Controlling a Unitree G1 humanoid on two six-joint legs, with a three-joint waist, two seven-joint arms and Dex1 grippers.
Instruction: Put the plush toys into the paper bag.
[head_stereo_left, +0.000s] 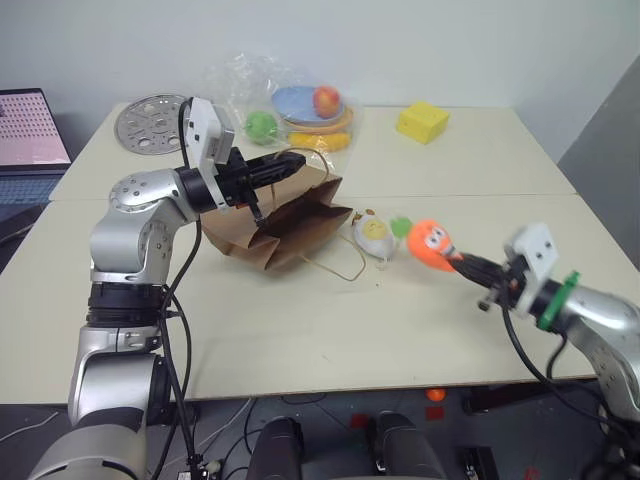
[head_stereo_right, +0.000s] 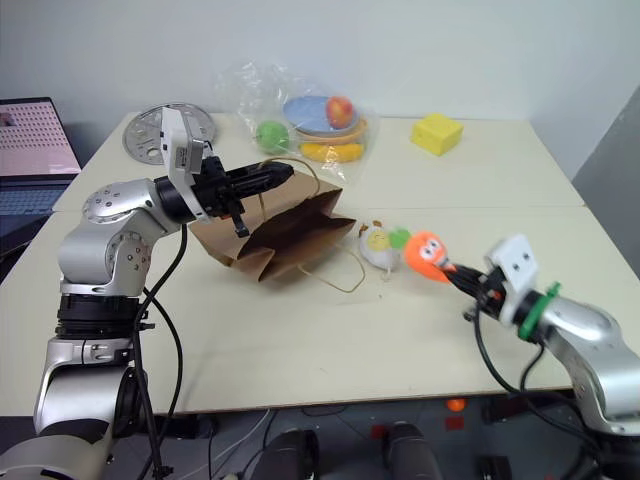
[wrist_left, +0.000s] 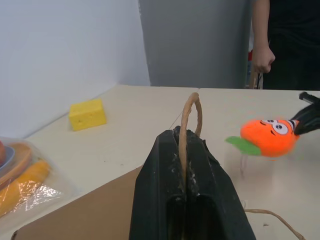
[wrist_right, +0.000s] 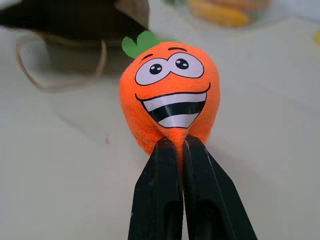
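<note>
over the table's (head_stereo_left: 300, 330) right half, at about 4 o'clock from the paper bag (head_stereo_left: 290, 225), the right gripper (wrist_right: 180, 145) was pinched tight on the tapered tip of the carrot plush (head_stereo_left: 432, 243), holding it clear of the tabletop with the green top pointing toward the bag. the left gripper (wrist_left: 186, 150) was clamped on one tan loop handle (wrist_left: 191, 115), lifting the far edge of the bag; the bag leaned low on the table, its mouth facing roughly 4 o'clock toward the carrot, the other handle lying slack on the table. the egg plush (head_stereo_left: 375, 234) sat on the table between bag mouth and carrot, just beside the slack handle, not yet bagged. judgement: step in hand was carrying the carrot into the mouth. to do it well, i'd keep the carrot high enough to pass over the egg, approach toward 10 o'clock along the bag's axis, get the toy past the lip before letting go, and keep the handle lifted so the mouth stays gaping. grip was only on the thin tip, so a fast swing could let it flop or slip. wrapped fruit (head_stereo_left: 300, 120) and the yellow block (head_stereo_left: 421, 121) sat at 12 to 1 o'clock, well apart and out of the path.
</note>
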